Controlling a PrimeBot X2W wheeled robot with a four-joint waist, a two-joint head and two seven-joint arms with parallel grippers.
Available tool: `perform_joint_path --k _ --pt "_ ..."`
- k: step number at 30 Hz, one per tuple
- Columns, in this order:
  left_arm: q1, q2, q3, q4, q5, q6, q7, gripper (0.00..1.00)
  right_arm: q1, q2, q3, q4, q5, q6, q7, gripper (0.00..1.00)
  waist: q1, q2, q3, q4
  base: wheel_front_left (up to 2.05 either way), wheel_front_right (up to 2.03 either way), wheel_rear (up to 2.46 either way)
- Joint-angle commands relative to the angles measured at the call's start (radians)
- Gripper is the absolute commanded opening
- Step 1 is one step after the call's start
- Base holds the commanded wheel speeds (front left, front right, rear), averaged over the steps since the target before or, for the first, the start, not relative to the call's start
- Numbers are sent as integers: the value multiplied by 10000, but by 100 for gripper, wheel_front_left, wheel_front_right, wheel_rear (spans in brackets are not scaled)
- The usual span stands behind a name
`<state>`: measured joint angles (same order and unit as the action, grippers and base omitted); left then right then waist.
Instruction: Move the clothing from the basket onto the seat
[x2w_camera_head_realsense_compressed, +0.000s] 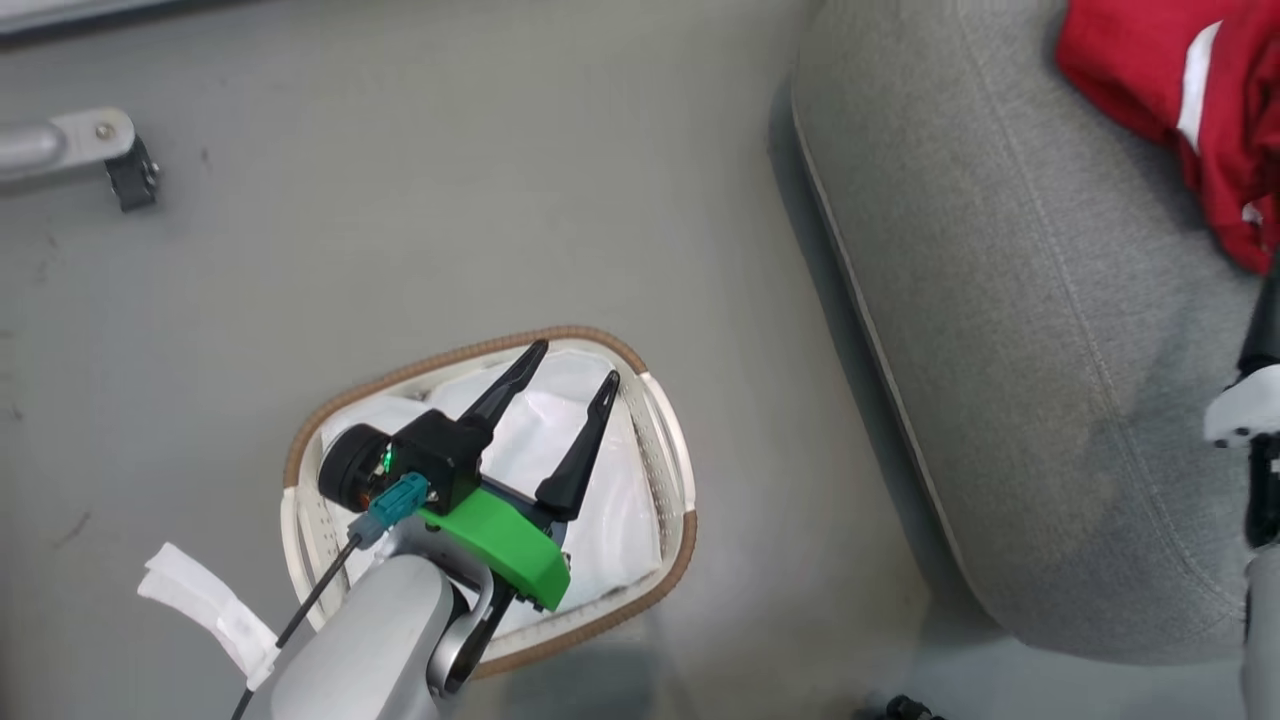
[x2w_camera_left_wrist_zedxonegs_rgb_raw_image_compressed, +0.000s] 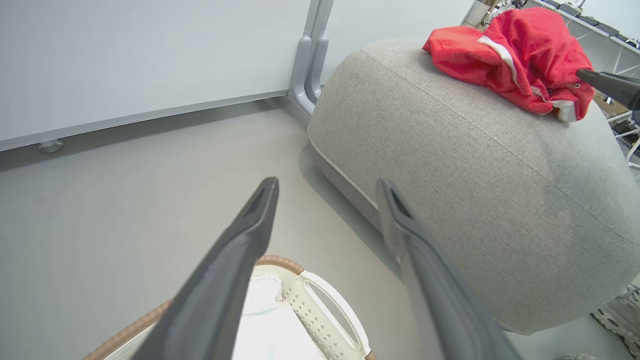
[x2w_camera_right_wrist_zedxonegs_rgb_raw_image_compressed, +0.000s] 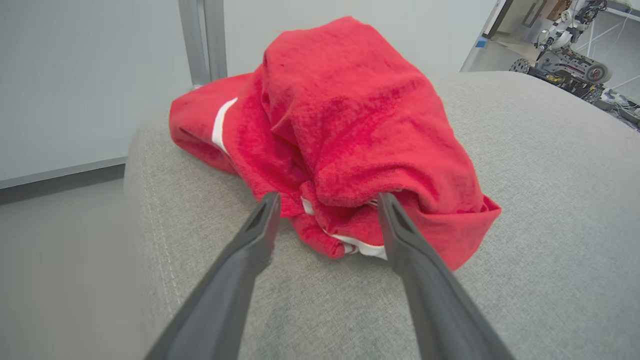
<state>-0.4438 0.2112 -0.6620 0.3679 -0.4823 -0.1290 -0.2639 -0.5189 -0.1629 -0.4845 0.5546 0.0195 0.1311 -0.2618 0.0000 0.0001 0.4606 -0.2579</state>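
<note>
Clothing (x2w_camera_right_wrist_zedxonegs_rgb_raw_image_compressed: 345, 135) of bright red jersey fabric with white trim bands lies crumpled in a heap on top of the large grey fabric-upholstered seat (x2w_camera_head_realsense_compressed: 1020, 330), near its far edge in the head view and well apart from the basket. The right gripper (x2w_camera_right_wrist_zedxonegs_rgb_raw_image_compressed: 328, 197) points at the near side of the heap with its jaws spread wide. Its two dark fingers stand on either side of the lowest folds, and the tip of one is right against a hanging fold. It has hold of nothing, and the clothing rests on the cushion by its own weight.

The small oval white perforated plastic basket (x2w_camera_head_realsense_compressed: 665, 440) with a brown woven rim stands on the pale grey floor (x2w_camera_head_realsense_compressed: 400, 200) just beside the seat. Inside it lies a plain white liner sheet (x2w_camera_head_realsense_compressed: 610, 500), and no red fabric shows there. The left gripper (x2w_camera_head_realsense_compressed: 576, 362) hangs above the basket's opening, jaws apart and empty, its fingertips over the far rim. A grey metal leg (x2w_camera_head_realsense_compressed: 90, 150) with a dark foot stands on the floor at the upper left of the head view.
</note>
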Motion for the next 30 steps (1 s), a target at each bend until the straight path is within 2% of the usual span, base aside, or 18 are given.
perform_joint_path --k 1,9,11,17,30 --pt "245 -36 142 4 90 -33 -7 100 273 99 230 -232 162 -7 -48 100 0 -1 -681 111 0 0 0" --pt "999 -376 1112 -17 311 -33 -7 100 947 513 2128 -1452 858 -7 -47 100 0 -1 -1543 714 0 0 0" --pt "1297 -506 1726 -4 464 -33 -7 100 1054 695 2956 -1793 1081 -7 -47 100 0 -1 -1849 998 0 0 0" --pt "1809 -764 3016 116 967 -33 -7 100 1320 957 4064 -1912 1319 -7 -47 100 0 -1 -2362 1476 0 0 0" --pt "2831 -1351 5808 434 2335 -33 -7 100 2162 1100 4737 -1470 1241 -7 -47 100 0 -1 -3199 1962 0 0 0"
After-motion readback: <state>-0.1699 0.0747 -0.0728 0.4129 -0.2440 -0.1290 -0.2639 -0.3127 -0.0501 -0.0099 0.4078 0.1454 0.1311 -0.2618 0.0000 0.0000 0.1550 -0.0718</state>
